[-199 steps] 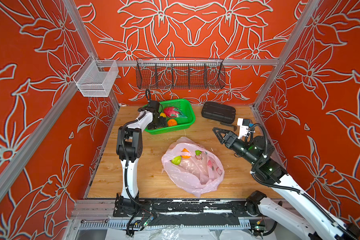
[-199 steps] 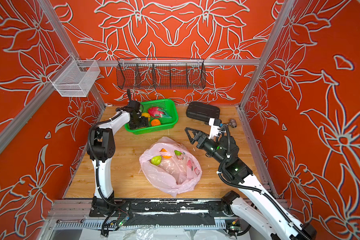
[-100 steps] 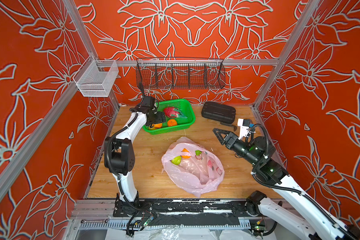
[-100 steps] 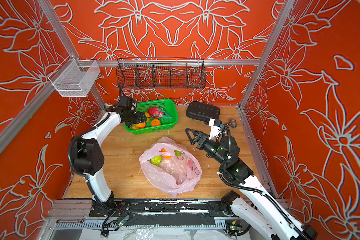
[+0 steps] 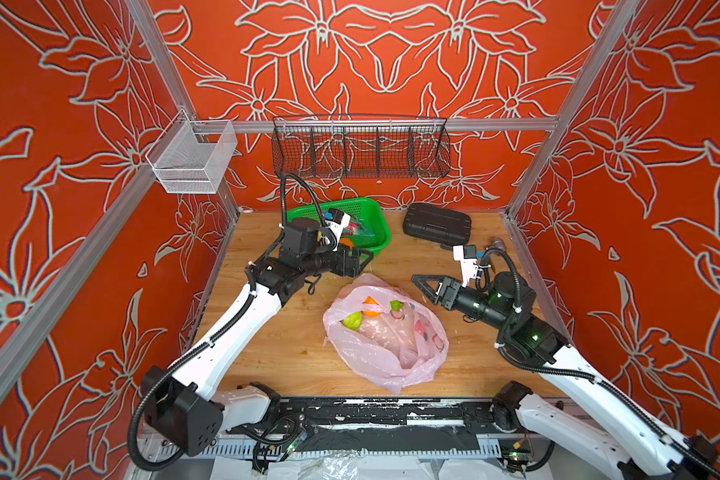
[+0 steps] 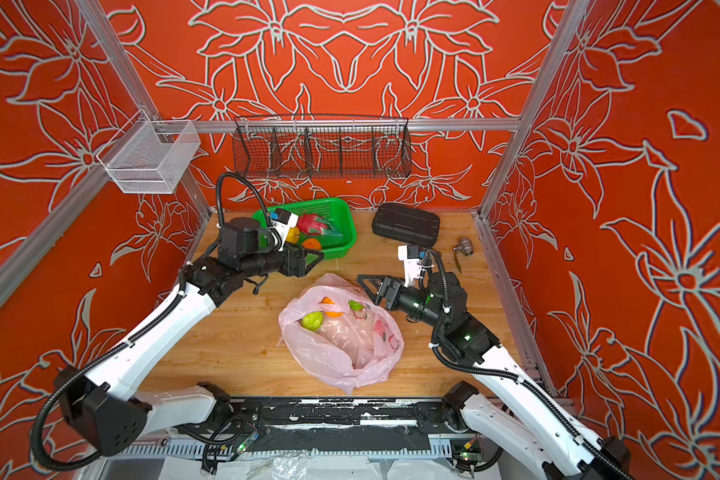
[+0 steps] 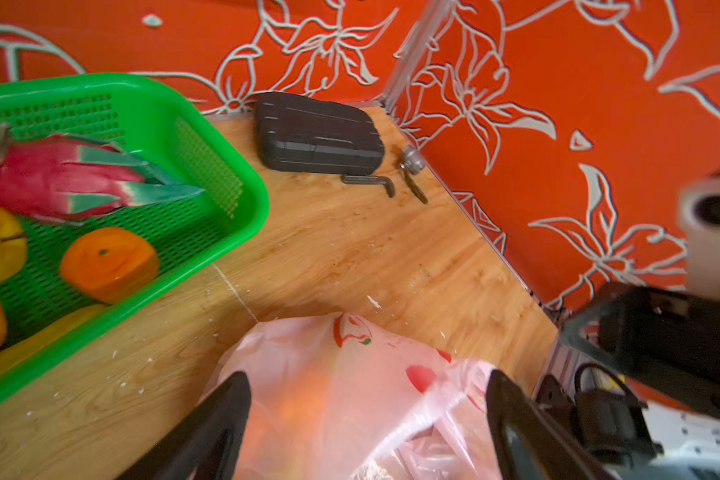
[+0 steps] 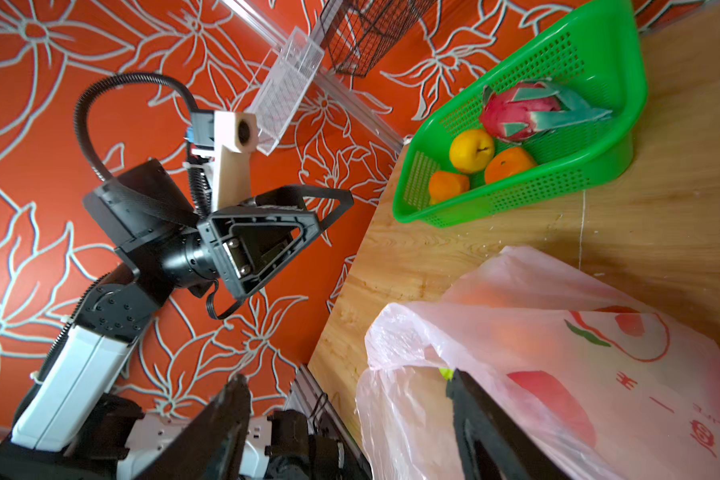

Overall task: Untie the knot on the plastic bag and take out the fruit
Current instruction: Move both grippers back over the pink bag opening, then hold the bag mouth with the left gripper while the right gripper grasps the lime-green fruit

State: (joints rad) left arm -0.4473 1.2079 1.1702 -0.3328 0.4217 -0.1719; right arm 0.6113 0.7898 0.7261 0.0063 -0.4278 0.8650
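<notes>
A: Step in hand?
B: Going in for fruit. Thin, translucent pale-pink plastic bag (image 5: pixel 387 345) below and ahead of the left gripper (image 7: pixel 366 428): spread wide, holding nothing.
A: And the right gripper (image 8: pixel 350 415)?
B: Parted too, empty, close beside the bag's side; contact impossible to tell.
A: And the knot?
B: None visible; probably undone, judging by the gaping mouth. Exposed between both sets of jaws: orange round fruit (image 5: pixel 368 300) and green pear-like fruit (image 5: pixel 352 321).
A: Best approach?
B: Drop straight over one piece, avoid pinching film, close softly, lift toward the green plastic basket (image 5: pixel 362 203) beside the left jaws.

A green basket (image 5: pixel 350 205) sits left of the black case (image 5: pixel 436 224); a metal fitting (image 6: pixel 465 243) lies right of it; a wire rack (image 5: pixel 360 147) hangs behind.
</notes>
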